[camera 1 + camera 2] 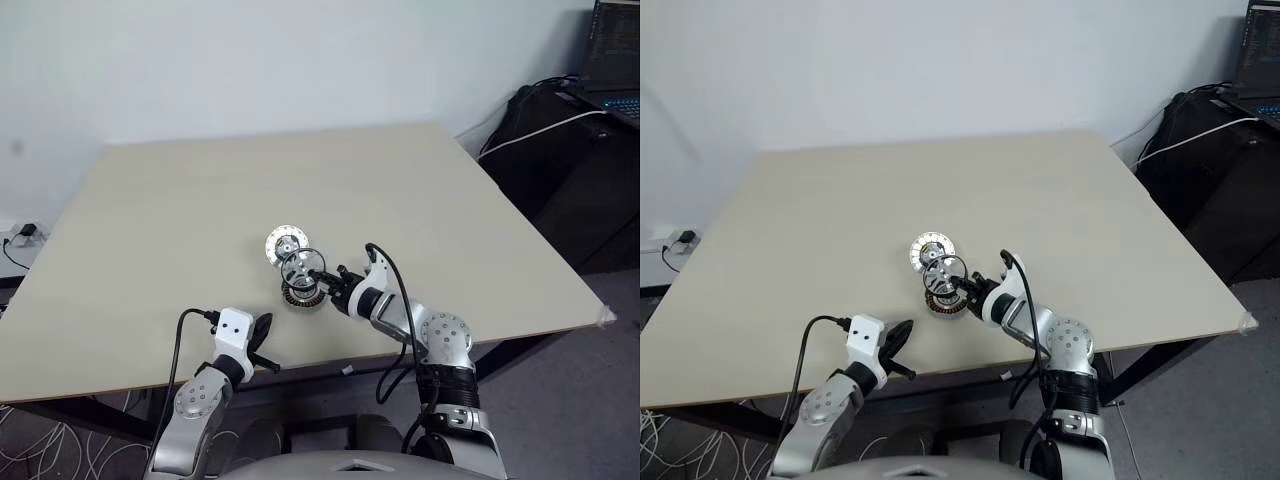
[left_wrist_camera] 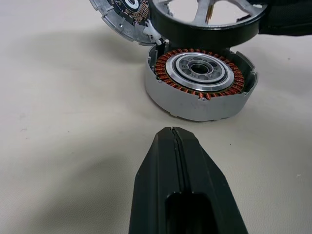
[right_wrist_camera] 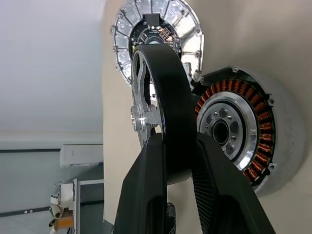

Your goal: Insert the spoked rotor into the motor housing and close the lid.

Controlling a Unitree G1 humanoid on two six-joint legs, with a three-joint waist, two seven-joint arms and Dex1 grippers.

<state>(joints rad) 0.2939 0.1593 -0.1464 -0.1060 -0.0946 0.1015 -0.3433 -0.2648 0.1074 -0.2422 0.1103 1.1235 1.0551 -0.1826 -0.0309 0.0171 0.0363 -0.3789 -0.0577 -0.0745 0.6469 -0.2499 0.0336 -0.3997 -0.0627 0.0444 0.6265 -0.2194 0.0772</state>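
Spoked rotor [image 3: 163, 117], pinched on edge by the right gripper [image 3: 173, 161], hangs above the motor housing [image 2: 200, 83]; left gripper [image 2: 173, 141] closed, empty.

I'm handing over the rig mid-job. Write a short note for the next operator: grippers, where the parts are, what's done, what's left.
Right gripper: shut on the spoked rotor, held on edge just above the motor housing.
Left gripper: shut, empty, hovering short of the housing.
Housing sits open on the table, windings exposed; the lid lies right behind it.
Done: rotor picked up and brought over.
Left: level the rotor, seat it in the housing, then close the lid.
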